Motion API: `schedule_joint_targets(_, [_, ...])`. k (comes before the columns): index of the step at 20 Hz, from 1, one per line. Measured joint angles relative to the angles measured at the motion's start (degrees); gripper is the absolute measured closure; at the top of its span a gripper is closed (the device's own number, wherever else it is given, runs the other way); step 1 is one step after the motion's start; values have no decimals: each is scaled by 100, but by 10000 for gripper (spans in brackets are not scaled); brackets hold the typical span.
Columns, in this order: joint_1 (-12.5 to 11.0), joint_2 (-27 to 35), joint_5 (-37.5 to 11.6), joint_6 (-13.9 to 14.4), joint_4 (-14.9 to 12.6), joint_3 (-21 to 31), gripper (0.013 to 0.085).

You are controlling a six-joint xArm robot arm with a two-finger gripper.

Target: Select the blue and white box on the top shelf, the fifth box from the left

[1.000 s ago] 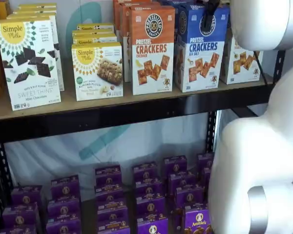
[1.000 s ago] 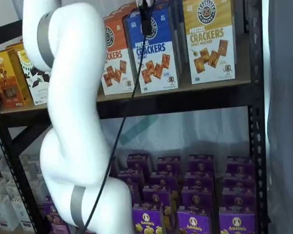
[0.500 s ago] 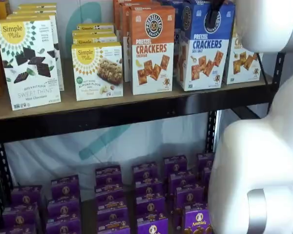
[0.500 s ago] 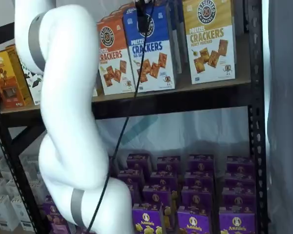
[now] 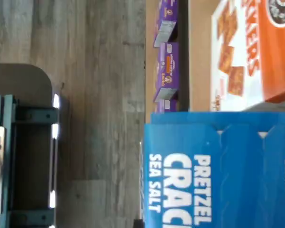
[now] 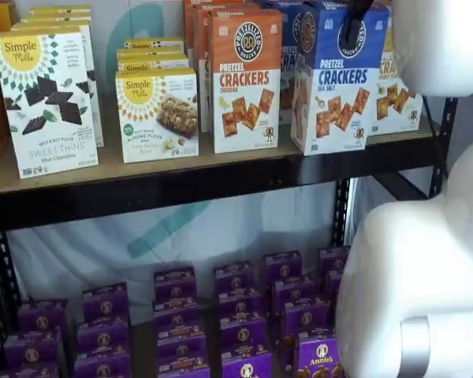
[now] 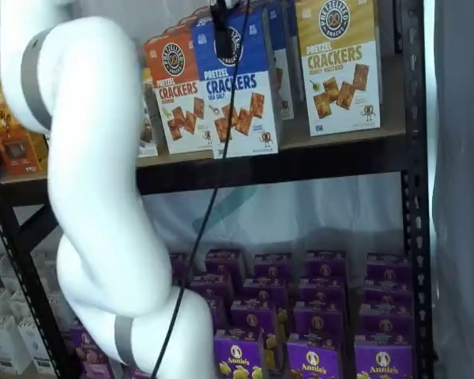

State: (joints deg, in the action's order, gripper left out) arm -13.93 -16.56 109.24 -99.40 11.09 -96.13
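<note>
One gripper (image 6: 353, 20) clamped on blue and white box (image 6: 337, 83) top; box hangs below, at top shelf (image 6: 221, 177) front edge.

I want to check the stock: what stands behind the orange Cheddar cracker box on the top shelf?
Behind the orange Cheddar box more orange boxes stand in a row; how many is hidden by the front box.

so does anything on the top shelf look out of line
Yes: the blue box sits forward of the orange box beside it, its base at the top shelf's front edge, with the end effector shut on its top.
</note>
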Motion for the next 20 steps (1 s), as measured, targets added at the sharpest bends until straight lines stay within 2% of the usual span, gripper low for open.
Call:
schedule_joint_targets(11, [-156, -866, 223, -165, -43, 876, 370])
schedule_joint_targets(20, [-330, -1482, 174, -399, -160, 1600, 370])
